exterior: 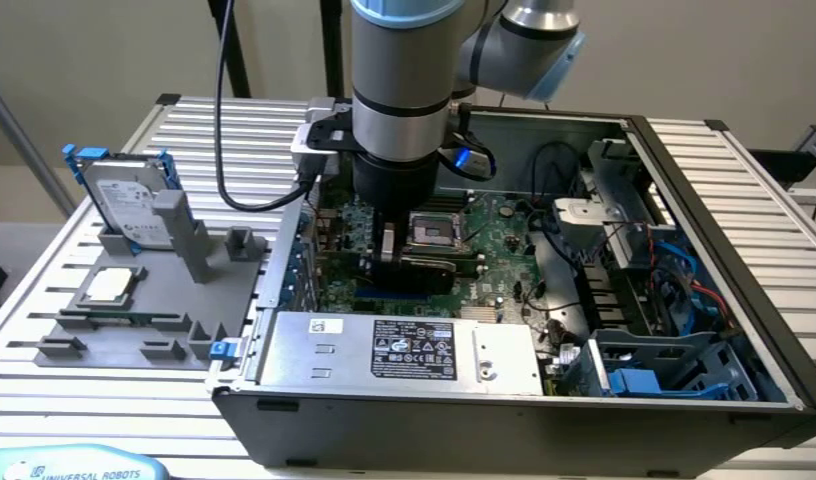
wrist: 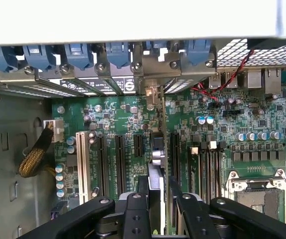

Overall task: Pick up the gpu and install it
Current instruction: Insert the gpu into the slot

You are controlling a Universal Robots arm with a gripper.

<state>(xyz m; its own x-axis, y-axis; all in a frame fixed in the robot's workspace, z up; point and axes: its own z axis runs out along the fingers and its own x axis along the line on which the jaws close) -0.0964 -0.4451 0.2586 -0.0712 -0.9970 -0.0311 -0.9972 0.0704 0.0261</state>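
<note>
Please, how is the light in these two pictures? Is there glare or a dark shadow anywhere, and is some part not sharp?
Exterior view: even, soft room light; the arm shades the motherboard beneath it, and the computer case is dim inside on the exterior view's right. Wrist view: the case's top edge is washed out white, the gripper holding the gpu looks soft, while the board farther off is sharper.

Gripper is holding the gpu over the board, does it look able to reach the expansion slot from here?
Probably yes. The gripper holds the gpu edge-on right above the motherboard, its bracket near the rear slot openings. Nothing visible lies between card and slots.
</note>
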